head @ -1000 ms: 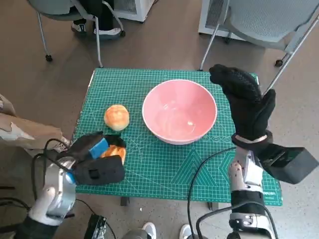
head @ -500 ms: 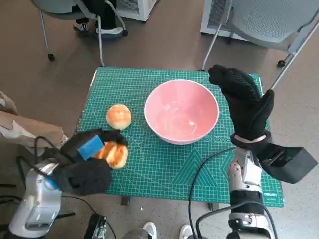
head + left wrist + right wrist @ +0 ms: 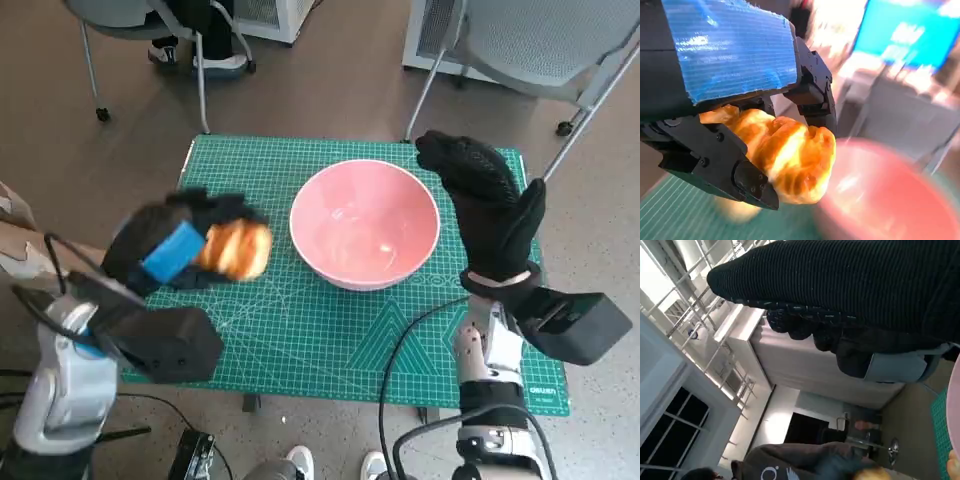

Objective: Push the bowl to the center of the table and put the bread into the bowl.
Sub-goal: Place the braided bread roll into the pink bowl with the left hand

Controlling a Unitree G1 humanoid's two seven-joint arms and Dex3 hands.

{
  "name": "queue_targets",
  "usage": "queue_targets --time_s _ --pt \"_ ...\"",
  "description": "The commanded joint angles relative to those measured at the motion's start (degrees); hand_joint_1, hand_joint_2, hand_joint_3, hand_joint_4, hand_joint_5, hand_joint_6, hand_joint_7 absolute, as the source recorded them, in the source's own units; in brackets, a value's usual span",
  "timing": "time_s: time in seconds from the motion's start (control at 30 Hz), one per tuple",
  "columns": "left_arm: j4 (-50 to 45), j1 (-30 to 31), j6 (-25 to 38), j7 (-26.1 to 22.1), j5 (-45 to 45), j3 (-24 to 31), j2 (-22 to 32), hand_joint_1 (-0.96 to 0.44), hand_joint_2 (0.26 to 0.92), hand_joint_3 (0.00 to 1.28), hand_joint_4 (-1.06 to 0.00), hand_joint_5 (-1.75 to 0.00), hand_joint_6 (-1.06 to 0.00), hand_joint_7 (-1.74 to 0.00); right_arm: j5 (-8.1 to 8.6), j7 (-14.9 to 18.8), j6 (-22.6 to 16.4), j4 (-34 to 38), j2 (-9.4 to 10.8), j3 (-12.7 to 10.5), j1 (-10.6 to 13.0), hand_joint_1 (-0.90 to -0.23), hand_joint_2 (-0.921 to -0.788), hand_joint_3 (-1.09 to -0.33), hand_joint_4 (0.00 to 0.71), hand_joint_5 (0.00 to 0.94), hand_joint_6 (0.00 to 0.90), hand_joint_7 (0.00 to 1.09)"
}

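A golden bread piece (image 3: 237, 250) (image 3: 785, 155) hangs above the green mat, left of the pink bowl (image 3: 365, 222). My left hand (image 3: 185, 245) (image 3: 740, 100) grips it from both sides. The bowl stands upright and empty near the middle of the mat; the left wrist view shows it as a pink blur (image 3: 890, 200). My right hand (image 3: 488, 200), in its black glove (image 3: 850, 290), stands open just off the bowl's right rim, fingers pointing away from me. A blurred yellow patch (image 3: 737, 210) below the left hand looks like a second round bun on the mat; the head view hides it.
The green cutting mat (image 3: 330, 340) covers the small table. Chair legs (image 3: 200, 95) stand behind the far left corner and a grey chair (image 3: 540, 45) behind the far right. A person in a dark top (image 3: 790, 465) shows in the right wrist view.
My left hand has lifted the bread off the mat's near left and carried it up and towards the bowl, covering the round bun. The right hand and bowl have stayed put.
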Motion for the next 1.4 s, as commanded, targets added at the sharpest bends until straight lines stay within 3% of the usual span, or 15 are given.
queue_targets --time_s 0.03,0.7,1.03,1.23,1.27,1.3,1.33,1.4 --pt "2.21 -5.50 -2.23 2.49 2.04 -2.25 -2.09 0.00 0.891 0.01 -0.83 -1.04 -0.75 -1.01 0.81 0.75 0.44 0.89 -0.03 -0.50 0.70 -0.647 -0.921 -0.767 0.226 0.001 0.028 0.57" --pt "30.61 -24.95 -9.54 8.72 6.01 -13.31 -14.26 0.00 0.917 0.01 -0.81 -1.06 -0.65 -1.11 0.38 0.06 0.85 -0.77 -0.79 -1.19 1.80 -0.645 -0.921 -0.767 0.226 0.000 0.030 0.57" --pt "39.01 -28.21 -11.55 8.50 5.54 -15.44 -17.28 0.00 0.917 0.03 -0.76 -1.15 -0.65 -1.07 0.10 -0.88 1.24 -2.71 -0.91 -1.20 3.04 -0.646 -0.921 -0.765 0.231 0.003 0.036 0.57" --pt "41.04 -28.10 -12.32 7.46 4.24 -15.18 -17.96 0.00 0.920 0.07 -0.71 -1.17 -0.59 -1.17 -0.14 -1.55 1.49 -3.30 -1.06 -1.29 3.44 -0.647 -0.921 -0.763 0.232 0.003 0.046 0.56" --pt "41.11 -27.99 -12.28 7.13 4.10 -15.21 -17.99 -0.07 0.920 0.10 -0.65 -1.07 -0.58 -1.21 -0.15 -1.62 1.53 -3.47 -1.06 -1.28 3.55 -0.647 -0.921 -0.763 0.232 0.003 0.047 0.56" --pt "41.31 -27.86 -12.12 6.08 3.62 -15.28 -17.94 -0.17 0.921 0.14 -0.60 -0.87 -0.56 -1.28 -0.18 -1.71 1.54 -3.55 -1.07 -1.29 3.62 -0.647 -0.921 -0.763 0.233 0.003 0.048 0.56" --pt "41.45 -27.78 -12.00 5.32 3.27 -15.32 -17.91 -0.16 0.894 0.14 -0.52 -0.74 -0.49 -1.14 -0.19 -1.78 1.55 -3.62 -1.07 -1.29 3.66 -0.647 -0.921 -0.762 0.233 0.003 0.049 0.56" --pt "41.37 -27.59 -11.43 3.04 2.26 -15.31 -17.62 -0.15 0.844 0.09 -0.33 -0.32 -0.37 -0.60 -0.22 -1.93 1.60 -3.78 -1.07 -1.27 3.76 -0.647 -0.921 -0.762 0.233 0.003 0.051 0.56"
